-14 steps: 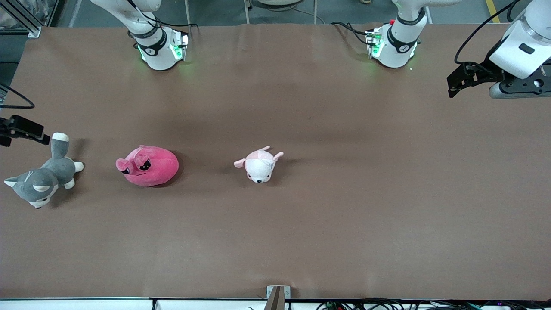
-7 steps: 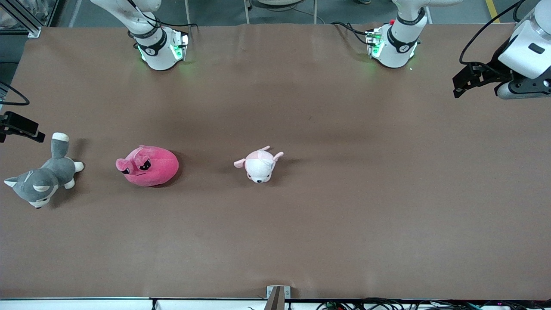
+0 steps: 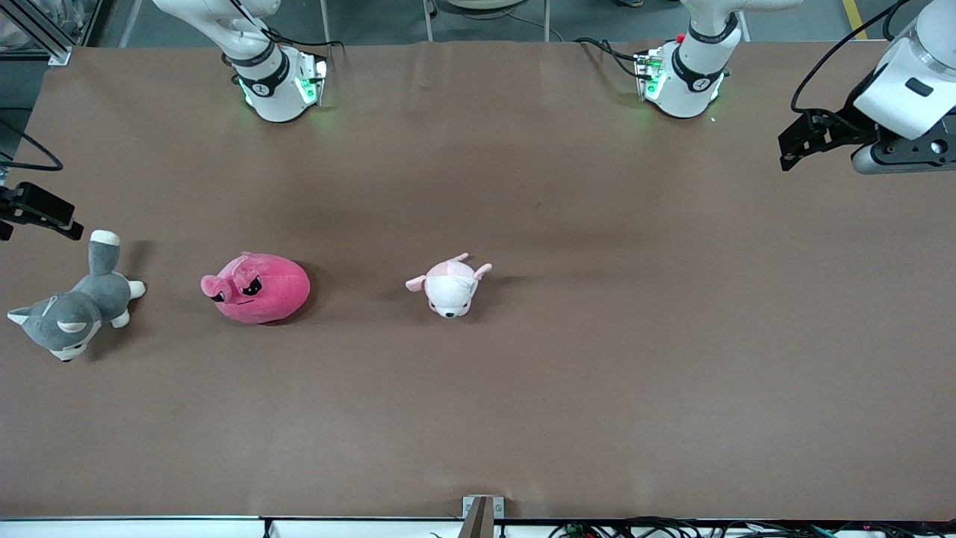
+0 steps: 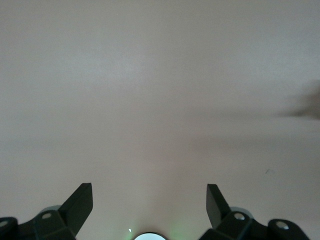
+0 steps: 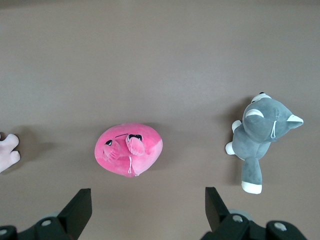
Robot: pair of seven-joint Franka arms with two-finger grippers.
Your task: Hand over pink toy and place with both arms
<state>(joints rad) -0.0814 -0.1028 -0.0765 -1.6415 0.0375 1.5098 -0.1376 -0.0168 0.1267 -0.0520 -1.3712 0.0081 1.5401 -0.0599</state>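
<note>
While the pink toy (image 3: 256, 288) lies on the table (image 3: 597, 373) between the grey husky (image 3: 71, 314) and pale plush (image 3: 449, 286), the right gripper (image 5: 145, 207) and left gripper (image 4: 150, 202) hover above with fingers apart.

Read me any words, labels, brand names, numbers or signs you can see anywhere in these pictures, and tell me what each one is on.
No text can be read.
Black band on the right arm's white base: a small white mark, too small to read.
Black band on the left arm's white base: the same, too small to read.
Round hot-pink plush toy: no tag or lettering shows.
</note>
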